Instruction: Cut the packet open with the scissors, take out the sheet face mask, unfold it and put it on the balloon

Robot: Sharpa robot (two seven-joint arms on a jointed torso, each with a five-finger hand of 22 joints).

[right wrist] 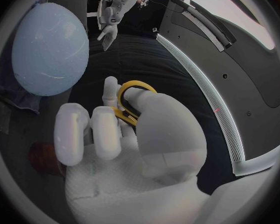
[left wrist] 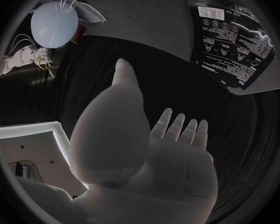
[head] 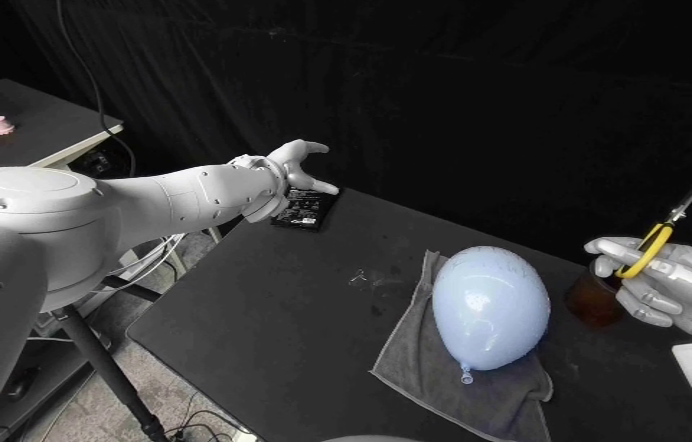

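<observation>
The black face-mask packet [head: 304, 208] [left wrist: 234, 39] lies flat at the table's far left corner. My left hand [head: 293, 169] [left wrist: 146, 149] hangs just over its near edge, fingers apart and holding nothing. A pale blue balloon [head: 490, 306] [left wrist: 54, 23] [right wrist: 50, 50] rests on a grey cloth [head: 421, 362] to the right of the middle. At the right edge my right hand [head: 652, 280] [right wrist: 130, 149] grips the yellow-handled scissors [head: 648, 245] [right wrist: 132, 97], blades pointing up and away. My left hand [right wrist: 109, 27] also appears far across the table in the right wrist view.
A brown round object [head: 591, 298] [right wrist: 43, 157] stands on the black table [head: 274, 312] just left of my right hand, close to the balloon. A white thing [head: 682, 362] lies at the right edge. The table's left edge drops to a floor with cables.
</observation>
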